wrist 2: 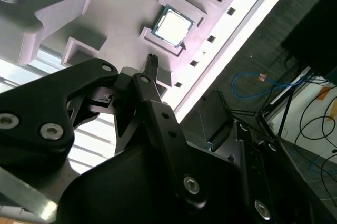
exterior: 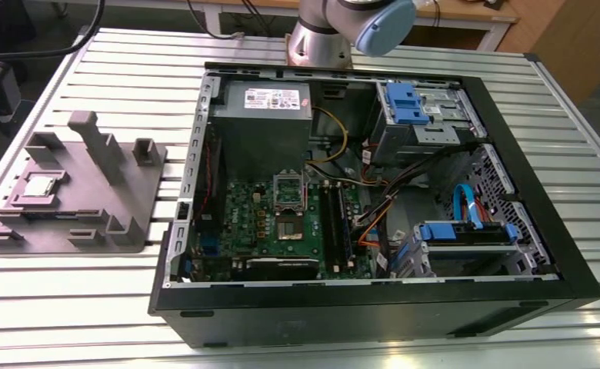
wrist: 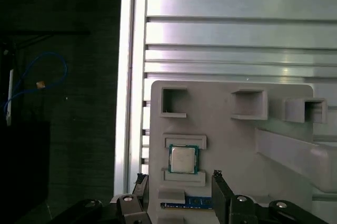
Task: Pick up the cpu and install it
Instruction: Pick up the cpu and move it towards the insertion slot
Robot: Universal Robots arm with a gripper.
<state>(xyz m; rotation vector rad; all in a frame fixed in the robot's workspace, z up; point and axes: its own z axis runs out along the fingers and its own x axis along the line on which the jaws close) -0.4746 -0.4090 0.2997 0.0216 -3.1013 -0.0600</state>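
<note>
My gripper (wrist: 178,176) hangs partly open and empty. Its two black fingertips (wrist: 217,174) stand well apart, and in the first wrist view the cpu (wrist: 183,159) shows between them, below them and untouched. The tips look narrow and ridged at the end, hard-edged rather than padded.

The cpu lies flat in a shallow seat of the grey fixture (wrist: 226,145), hemmed by a raised lip on two opposite sides. It is a thin square with a pale, smooth, silvery metal top and a narrow green border.

That shape is where I judge the trouble lies. There is very little edge to hold, so a finger that comes down slightly off line could land on a lip or on the metal top instead of beside the chip. A squeeze on smooth metal could tip the chip or let it slide out. A tilted chip would also sit badly in the socket (exterior: 288,207), which I take to be delicate.

The fixture is matte moulded plastic, blocky, with square pockets and upright posts. In the exterior view it rests on the ribbed aluminium table (exterior: 95,323), at that view's left. The open computer case (exterior: 382,319) stands just beside it — black sheet metal around a green motherboard (exterior: 244,219).
</note>
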